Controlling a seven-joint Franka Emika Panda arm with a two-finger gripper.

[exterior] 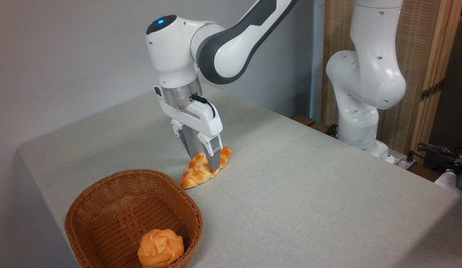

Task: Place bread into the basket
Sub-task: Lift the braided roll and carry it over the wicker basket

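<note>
Your arm comes in from the upper middle of the frame, its grey-and-white link sloping down to the left into a white wrist with a blue light on top, and from there the end effector point(204, 158) points almost straight down at the bench point(309, 178). Its two fingers straddle the bread point(201, 170) across the middle of the loaf, one finger point(215, 158) in front on the near side, the other behind on the far side. Whether they are actually squeezing it cannot be told from this angle. The bread lies on the bench at centre frame, aligned diagonally, one pointed end toward lower left and the other toward upper right, just beyond the basket's far rim and not touching it.

The basket point(104, 208) sits at the lower left of the frame, near the bench's front edge, with a small round bun point(160, 248) inside against its near wall. The basket's bottom edge and the bun's underside are cut off by the frame.

The front finger hides the loaf's middle. The arm's upper links run out of the top of the frame, and its white base column stands at the upper right, beyond the bench's far edge
</note>
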